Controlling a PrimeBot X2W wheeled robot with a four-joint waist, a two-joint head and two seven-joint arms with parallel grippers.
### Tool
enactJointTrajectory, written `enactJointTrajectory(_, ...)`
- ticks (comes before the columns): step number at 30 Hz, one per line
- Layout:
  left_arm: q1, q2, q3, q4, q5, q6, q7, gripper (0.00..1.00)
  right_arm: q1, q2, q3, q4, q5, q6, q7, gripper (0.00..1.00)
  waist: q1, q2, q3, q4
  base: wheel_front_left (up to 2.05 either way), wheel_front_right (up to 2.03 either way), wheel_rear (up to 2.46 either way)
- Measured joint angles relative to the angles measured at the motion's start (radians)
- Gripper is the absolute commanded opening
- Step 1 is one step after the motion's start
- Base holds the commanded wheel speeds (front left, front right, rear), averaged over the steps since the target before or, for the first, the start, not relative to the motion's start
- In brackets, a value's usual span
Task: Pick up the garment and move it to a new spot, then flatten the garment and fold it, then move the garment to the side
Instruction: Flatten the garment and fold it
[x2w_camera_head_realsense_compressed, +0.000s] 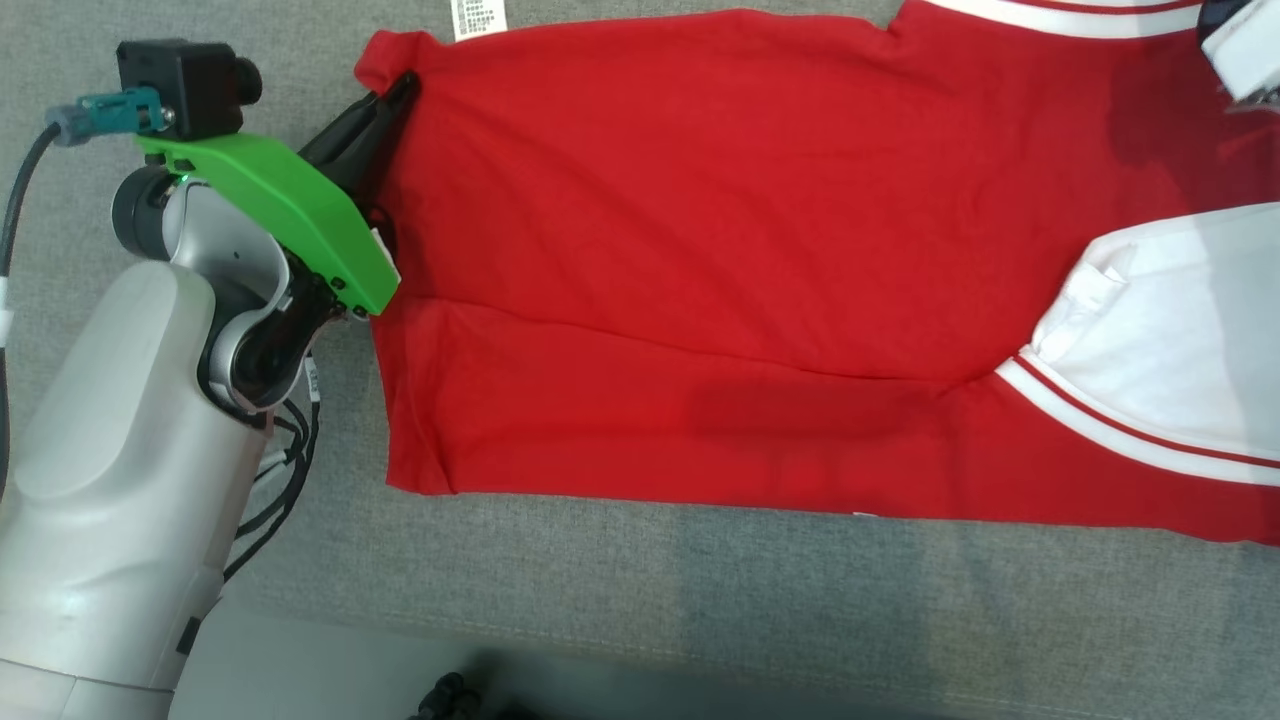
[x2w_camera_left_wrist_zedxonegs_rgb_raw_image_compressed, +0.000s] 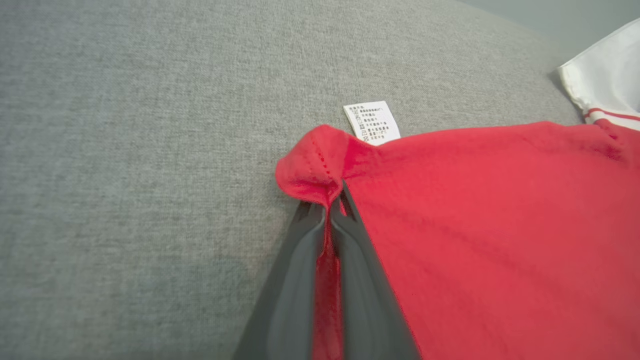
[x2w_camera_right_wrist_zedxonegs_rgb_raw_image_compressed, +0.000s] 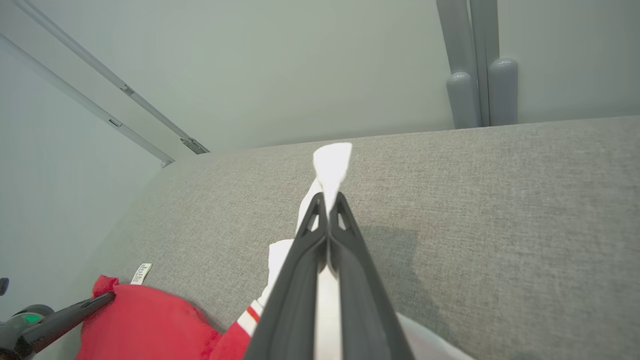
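Note:
The garment (x2w_camera_head_realsense_compressed: 700, 250) is a red shirt with white, red-striped sleeves (x2w_camera_head_realsense_compressed: 1170, 340), lying spread on a grey cushioned surface (x2w_camera_head_realsense_compressed: 700, 600). My left gripper (x2w_camera_head_realsense_compressed: 400, 90) is at its upper-left hem corner, beside a white care label (x2w_camera_head_realsense_compressed: 478, 18). In the left wrist view that gripper (x2w_camera_left_wrist_zedxonegs_rgb_raw_image_compressed: 334, 200) is shut on the bunched red corner (x2w_camera_left_wrist_zedxonegs_rgb_raw_image_compressed: 315, 170), with cloth between its fingers. My right gripper (x2w_camera_right_wrist_zedxonegs_rgb_raw_image_compressed: 328, 200) is shut on a white part of the garment (x2w_camera_right_wrist_zedxonegs_rgb_raw_image_compressed: 332, 160), which pokes out past its tips and is lifted off the surface. Part of my right arm (x2w_camera_head_realsense_compressed: 1240, 50) shows at the top right corner.
The grey surface's front edge (x2w_camera_head_realsense_compressed: 450, 640) runs along the bottom of the head view, with pale floor and a dark object (x2w_camera_head_realsense_compressed: 450, 700) below it. Beyond its far edge stand a pale wall and grey posts (x2w_camera_right_wrist_zedxonegs_rgb_raw_image_compressed: 475, 75). Bare grey fabric (x2w_camera_left_wrist_zedxonegs_rgb_raw_image_compressed: 125, 175) lies left of the hem.

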Motion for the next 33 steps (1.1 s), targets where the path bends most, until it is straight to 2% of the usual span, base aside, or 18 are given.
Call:
enactJointTrajectory(3, 0.024, 0.000, 0.005, 0.016, -0.004, -0.001, -0.024, 0.00, 0.061, 0.003, -0.003, -0.007, 0.008, 0.023, -0.036, 0.00, 0.0000, 0.0000, -0.021, -0.014, 0.00, 0.00, 0.00)
enactJointTrajectory(10, 0.071, 0.004, 0.005, 0.052, -0.007, -0.009, -0.074, 0.00, 0.129, 0.022, -0.029, -0.024, 0.008, 0.047, -0.161, 0.00, 0.0000, 0.0000, -0.079, -0.047, 0.00, 0.00, 0.00)
enactJointTrajectory(22, 0.105, 0.008, -0.038, 0.074, 0.012, -0.022, -0.145, 0.00, 0.306, 0.034, 0.009, -0.065, 0.009, 0.065, -0.254, 0.00, 0.0000, 0.0000, -0.185, -0.087, 0.00, 0.00, 0.00)
enactJointTrajectory(26, 0.153, 0.029, -0.039, 0.072, 0.017, -0.023, -0.177, 0.00, 0.379, 0.052, 0.015, -0.081, 0.021, 0.065, -0.286, 0.00, 0.0000, 0.0000, -0.219, -0.102, 0.00, 0.00, 0.00)
enactJointTrajectory(33, 0.234, 0.030, -0.062, 0.074, 0.016, -0.026, -0.216, 0.00, 0.540, 0.056, 0.002, -0.100, 0.060, 0.065, -0.326, 0.00, 0.0000, 0.0000, -0.276, -0.121, 0.00, 0.00, 0.00)
